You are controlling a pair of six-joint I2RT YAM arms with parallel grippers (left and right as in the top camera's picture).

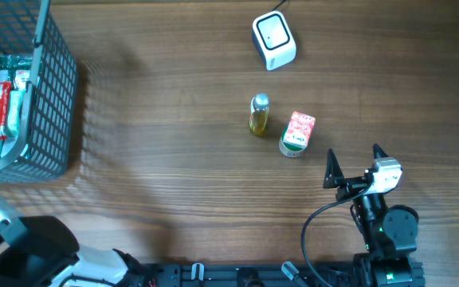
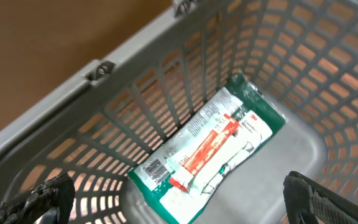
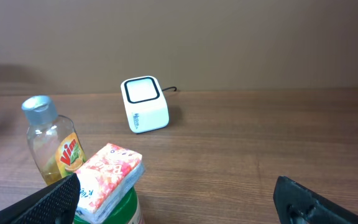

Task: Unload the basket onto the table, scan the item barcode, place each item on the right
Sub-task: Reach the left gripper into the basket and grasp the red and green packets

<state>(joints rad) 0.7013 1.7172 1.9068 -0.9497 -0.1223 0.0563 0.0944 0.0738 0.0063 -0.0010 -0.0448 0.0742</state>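
A white barcode scanner (image 1: 273, 40) with a black-framed window stands at the far side of the table, also visible in the right wrist view (image 3: 144, 104). A green-and-white packet (image 2: 210, 149) with a red-wrapped bar on top lies flat in the grey basket (image 2: 135, 81), its barcode facing up. My left gripper (image 2: 179, 199) hangs open over that packet, touching nothing. My right gripper (image 1: 354, 155) is open near the table's front right, with nothing between its fingers (image 3: 55, 199). It points toward the scanner.
The basket (image 1: 54, 88) stands at the far left with the packet (image 1: 2, 108) inside. Mid-table stand a yellow dish-soap bottle (image 1: 259, 114) and a pink tissue pack (image 1: 300, 130) lying on a green can (image 3: 126, 208), just left of my right gripper.
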